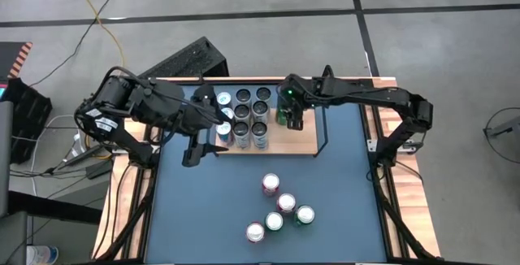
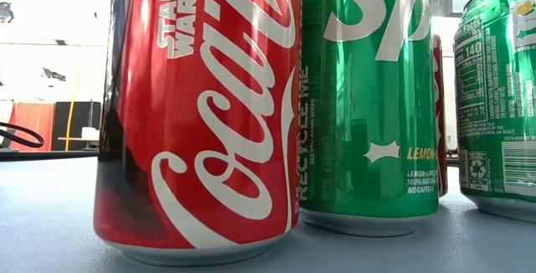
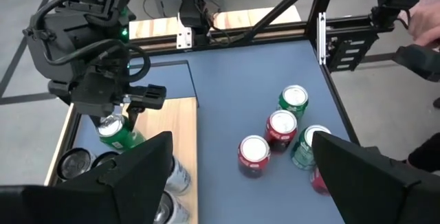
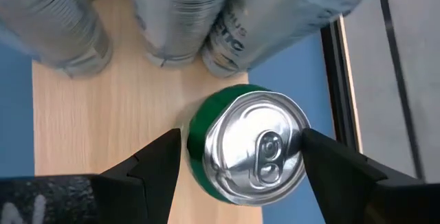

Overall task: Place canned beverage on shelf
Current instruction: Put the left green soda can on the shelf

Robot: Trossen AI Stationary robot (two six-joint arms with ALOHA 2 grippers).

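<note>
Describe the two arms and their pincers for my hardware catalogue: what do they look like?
Both arms are black, jointed, with black cables looped along them. The left arm carries a white label. The right arm shows a green light near its wrist. Each pincer, left pincer and right pincer, has two broad, tapered black fingers.

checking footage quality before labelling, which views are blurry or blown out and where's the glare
Low view: windows behind the red can are blown out, and the cans fill the frame. Right wrist view: the silver cans on the shelf are soft, while the green can top is sharp with a bright sheen. High view: even light, little glare. Left wrist view: the near fingers are blurred.
</note>
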